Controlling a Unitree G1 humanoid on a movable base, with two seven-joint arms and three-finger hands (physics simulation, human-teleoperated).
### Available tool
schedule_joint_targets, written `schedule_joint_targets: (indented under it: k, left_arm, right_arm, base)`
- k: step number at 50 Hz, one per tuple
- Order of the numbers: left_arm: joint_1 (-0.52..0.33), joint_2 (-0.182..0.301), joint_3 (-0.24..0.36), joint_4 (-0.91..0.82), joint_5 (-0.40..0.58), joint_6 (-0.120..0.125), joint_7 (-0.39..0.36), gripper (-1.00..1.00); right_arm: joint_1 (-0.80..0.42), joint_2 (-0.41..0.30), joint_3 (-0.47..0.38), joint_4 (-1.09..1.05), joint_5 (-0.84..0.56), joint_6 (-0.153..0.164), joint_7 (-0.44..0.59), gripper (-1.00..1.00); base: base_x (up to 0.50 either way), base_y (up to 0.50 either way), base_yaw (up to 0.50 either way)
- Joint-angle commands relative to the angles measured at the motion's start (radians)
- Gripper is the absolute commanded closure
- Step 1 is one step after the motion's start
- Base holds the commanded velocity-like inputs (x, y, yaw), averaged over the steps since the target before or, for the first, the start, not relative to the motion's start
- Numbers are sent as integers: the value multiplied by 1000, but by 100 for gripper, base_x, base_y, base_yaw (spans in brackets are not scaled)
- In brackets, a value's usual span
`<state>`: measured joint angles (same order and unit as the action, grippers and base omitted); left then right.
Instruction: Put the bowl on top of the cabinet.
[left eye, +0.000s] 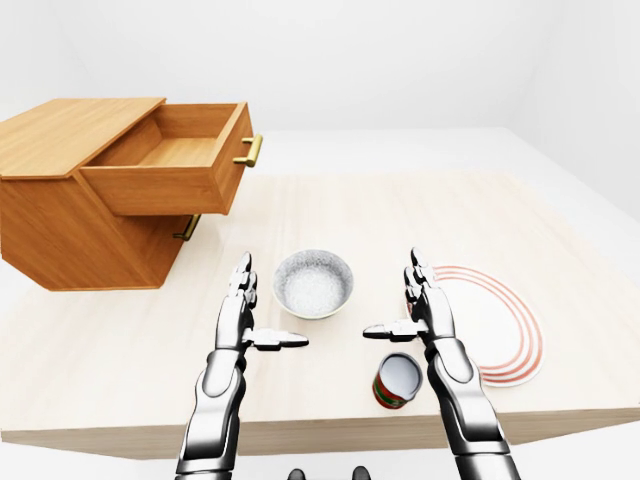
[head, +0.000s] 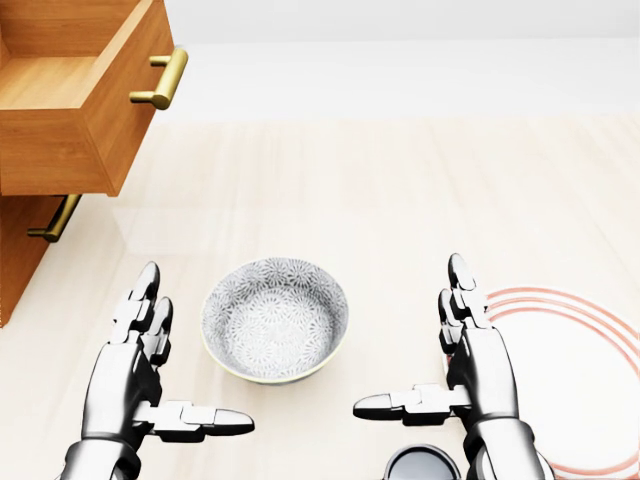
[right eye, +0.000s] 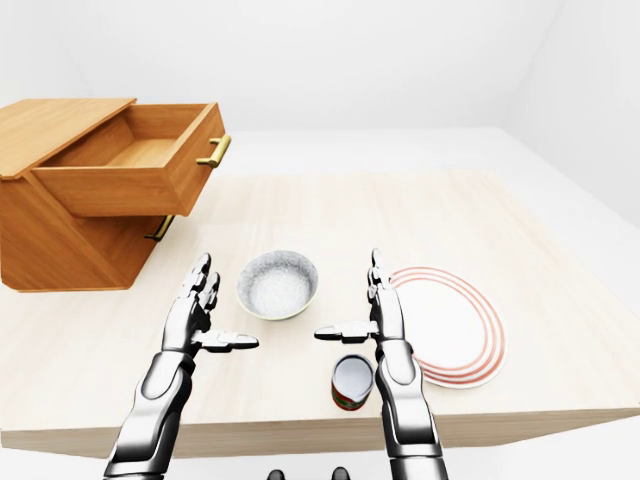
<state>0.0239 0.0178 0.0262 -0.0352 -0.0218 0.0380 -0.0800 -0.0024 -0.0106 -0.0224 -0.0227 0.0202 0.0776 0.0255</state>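
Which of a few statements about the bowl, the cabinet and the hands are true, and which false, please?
1. The bowl sits on the table between the left hand and right hand. True.
2. The left hand is shut on the bowl. False: it is open, apart from it.
3. The cabinet has its top drawer pulled out. True.
4. The can stands on the plate. False: the can stands on the table beside the plate.

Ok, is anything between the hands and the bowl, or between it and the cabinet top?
Only the open top drawer, between the bowl and the cabinet top. The bowl sits between the open left hand and right hand; the can is off either path, and the cabinet top shows bare.
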Motion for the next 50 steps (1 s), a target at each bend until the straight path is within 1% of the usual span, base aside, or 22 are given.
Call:
schedule_joint_targets:
  k: [1,5,8,10,11,16,18,20,21,22,25,29,31,32,34,35,39,41,42,46,49,50]
  left_arm:
    - [5,-3,-6,2,7,-10,-7,-100]
    - [4,-4,-12,18,16,-24,-5,-100]
    - [4,-5,-13,11,16,-19,-4,-100]
    - [5,-5,-13,13,16,-25,-4,-100]
    - [7,-6,-13,12,16,-34,0,-100]
    - [29,-6,-24,-11,23,-36,-8,-100]
    - [30,-5,-22,3,33,-48,-2,-100]
    - [30,-5,-22,3,34,-48,-2,-100]
    - [41,-5,-29,9,60,-72,10,-100]
    - [46,-6,-30,9,66,-78,14,-100]
    - [55,-7,-37,2,90,-89,25,-100]
    - [65,-5,-41,-8,108,-93,26,-100]
    - [78,-6,-48,-4,148,-123,53,-100]
    - [82,-6,-51,4,173,-125,72,-100]
    - [79,-6,-55,25,236,-125,125,-100]
    - [79,-6,-54,26,239,-125,127,-100]
    - [63,-9,-62,74,354,-125,242,-100]
    - [59,-9,-67,83,374,-125,258,-100]
    - [49,-8,-71,108,425,-125,310,-100]
    - [42,-3,-96,154,569,-125,441,-100]
    - [49,-8,-109,146,613,-125,481,-100]
    - [43,-7,-118,170,656,-125,511,-100]
  right_arm:
    - [-2,0,0,3,2,3,0,-100]
    - [-1,-1,-2,-3,3,9,0,-100]
    - [0,-2,-3,-4,4,5,1,-100]
    - [3,-1,-3,-7,2,-9,1,-100]
    - [5,-1,-2,-8,-11,-20,-12,-100]
    - [6,1,-1,-8,-14,-24,-19,-100]
    - [2,1,-3,-2,-12,-26,-22,-100]
    - [2,1,-3,-1,-12,-26,-23,-100]
    - [1,2,-5,-2,-9,-22,-25,-100]
    - [1,2,-5,0,-9,-24,-26,-100]
    - [2,2,-4,-3,-9,-20,-29,-100]
    - [2,1,-5,-6,-6,-19,-30,-100]
    - [-2,1,-6,5,-6,-25,-31,-100]
    - [-4,1,-7,11,-5,-27,-31,-100]
    - [-1,2,-3,7,-6,-27,-31,-100]
    - [-1,2,-2,7,-7,-27,-31,-100]
    - [2,2,0,0,-7,-24,-29,-100]
    - [1,3,3,5,-10,-29,-29,-100]
    - [1,4,4,10,-12,-32,-29,-100]
    - [2,2,2,3,-10,-27,-27,-100]
    - [0,2,1,10,-10,-32,-26,-100]
    - [0,2,2,11,-12,-33,-27,-100]
  base:
    - [50,0,0]
    - [50,0,0]
    - [50,0,0]
    - [50,0,0]
    - [50,6,0]
    - [10,1,0]
    - [0,0,0]
    - [0,0,0]
    - [0,0,0]
    - [0,0,0]
    - [0,0,0]
    - [0,0,0]
    - [0,0,0]
    - [0,0,0]
    - [0,0,0]
    - [0,0,0]
    - [0,0,0]
    - [0,0,0]
    - [0,0,0]
    - [0,0,0]
    - [0,0,0]
    - [0,0,0]
